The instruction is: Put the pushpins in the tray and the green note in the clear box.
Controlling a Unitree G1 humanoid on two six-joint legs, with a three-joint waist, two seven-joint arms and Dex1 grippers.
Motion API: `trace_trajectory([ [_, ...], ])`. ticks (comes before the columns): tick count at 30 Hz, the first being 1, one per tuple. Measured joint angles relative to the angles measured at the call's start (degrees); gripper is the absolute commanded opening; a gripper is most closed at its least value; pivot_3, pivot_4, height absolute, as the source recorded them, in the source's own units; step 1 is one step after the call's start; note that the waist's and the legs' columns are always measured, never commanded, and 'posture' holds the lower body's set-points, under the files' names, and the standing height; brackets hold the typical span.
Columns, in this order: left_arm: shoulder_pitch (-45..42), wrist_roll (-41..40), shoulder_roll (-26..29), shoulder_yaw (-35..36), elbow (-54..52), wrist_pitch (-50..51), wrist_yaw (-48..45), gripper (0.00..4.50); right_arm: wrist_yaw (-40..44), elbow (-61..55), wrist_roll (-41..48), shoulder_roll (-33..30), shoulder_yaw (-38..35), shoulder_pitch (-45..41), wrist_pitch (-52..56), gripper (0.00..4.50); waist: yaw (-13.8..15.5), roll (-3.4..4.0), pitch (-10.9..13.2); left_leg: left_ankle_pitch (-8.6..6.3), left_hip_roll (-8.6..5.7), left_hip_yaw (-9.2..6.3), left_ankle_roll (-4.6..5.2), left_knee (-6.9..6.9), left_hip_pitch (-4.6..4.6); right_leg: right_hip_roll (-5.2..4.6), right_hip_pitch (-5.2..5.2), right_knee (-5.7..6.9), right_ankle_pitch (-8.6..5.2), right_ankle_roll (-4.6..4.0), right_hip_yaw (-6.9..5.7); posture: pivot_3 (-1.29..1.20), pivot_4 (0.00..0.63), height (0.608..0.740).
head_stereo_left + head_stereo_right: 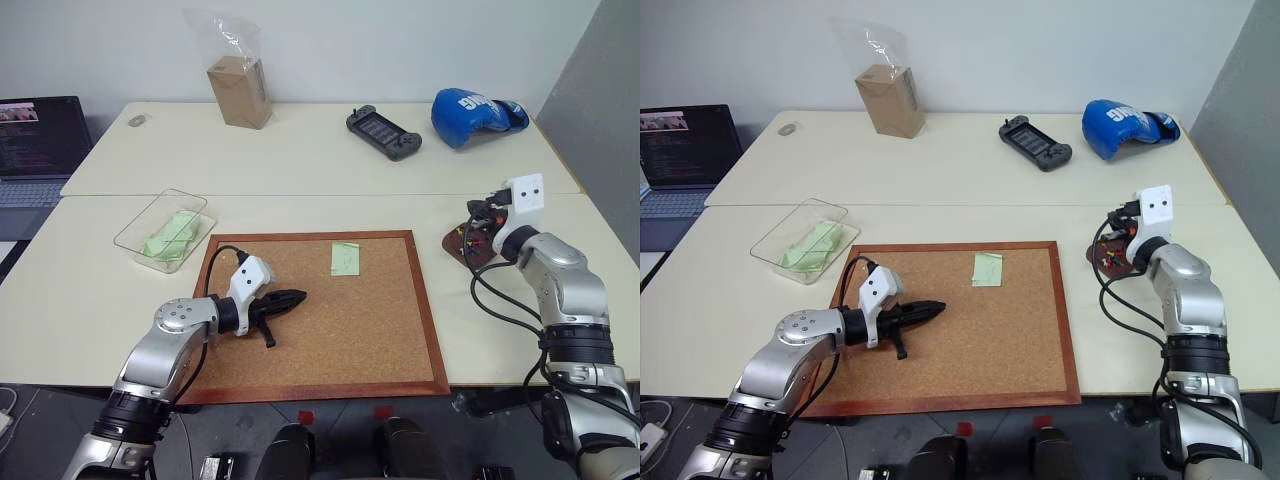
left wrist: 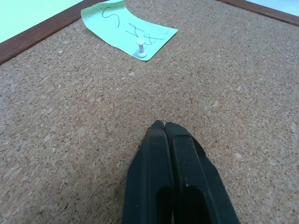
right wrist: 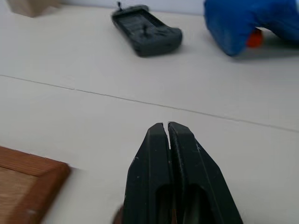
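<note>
**Green note pinned on the corkboard, both grippers closed and empty**

Pale cream tabletop (image 1: 330, 160) carries everything, with a white wall behind. On it lies a large wood-framed corkboard (image 1: 320, 320), and near the board's far edge sits the small pale green paper note (image 1: 345, 259) with dark scribbles, flat on the cork and held by one white pushpin (image 2: 140, 48) through its near edge. To the board's right, just off its frame, rests the small dark brown roundish tray (image 1: 470, 246) with a few coloured pushpins (image 1: 470, 240) in it. To the board's left stands the shallow clear plastic box (image 1: 165, 231), holding a heap of pale green papers (image 1: 172, 238).

Over the cork's left half, the left gripper (image 1: 296, 297) points towards the note but stays well apart from it; its black fingers (image 2: 168, 158) are pressed together with nothing between them. Above the tray's far side hangs the right gripper (image 3: 167, 128), its fingers (image 3: 180, 154) likewise pressed together and empty.

Farther back lie a black handheld game console (image 1: 383, 132), a blue boxing glove (image 1: 475, 115), and a brown carton in a clear bag (image 1: 238, 85). An open laptop (image 1: 35, 145) sits at the far left.
</note>
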Motion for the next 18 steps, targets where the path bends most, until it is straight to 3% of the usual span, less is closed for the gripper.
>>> trace_trajectory([
  [18,-0.82,1.11,-0.03,-0.42,0.94,-1.13,-1.05,0.0,2.71,6.58,-4.77,-1.2,4.54,2.5,-7.99,0.0,0.13,0.01,0.0,0.0,0.02,0.02,0.0,0.01,0.0,-0.01,0.02,-0.01,0.0,0.0,0.03,0.0,0.15,0.74],
])
